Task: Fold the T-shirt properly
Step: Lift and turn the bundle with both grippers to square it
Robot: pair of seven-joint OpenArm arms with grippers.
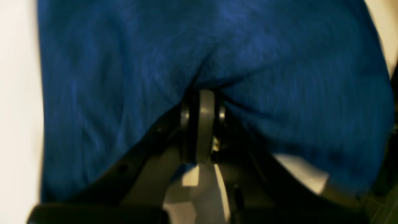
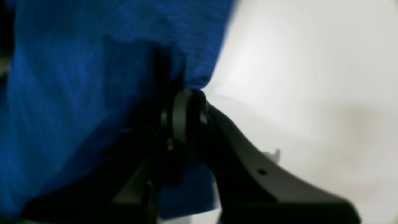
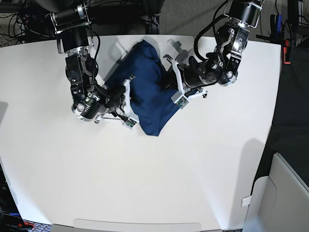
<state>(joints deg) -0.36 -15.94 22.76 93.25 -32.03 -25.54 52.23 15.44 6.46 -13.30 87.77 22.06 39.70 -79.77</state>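
Note:
The T-shirt (image 3: 149, 87) is a bunched, dark navy cloth at the back middle of the white table (image 3: 193, 169). It runs from the far edge toward the centre between both arms. In the left wrist view my left gripper (image 1: 202, 93) is shut on a gathered fold of the T-shirt (image 1: 217, 46), which fills the frame. In the right wrist view my right gripper (image 2: 186, 93) is shut on the T-shirt (image 2: 77, 77) near its edge. In the base view the left gripper (image 3: 170, 75) is at the cloth's right side. The right gripper (image 3: 126, 94) is at its left side.
Cables and dark equipment (image 3: 29, 19) line the table's far edge. A red-handled tool (image 3: 288, 48) hangs off the right side. A white box (image 3: 285, 193) stands past the front right corner.

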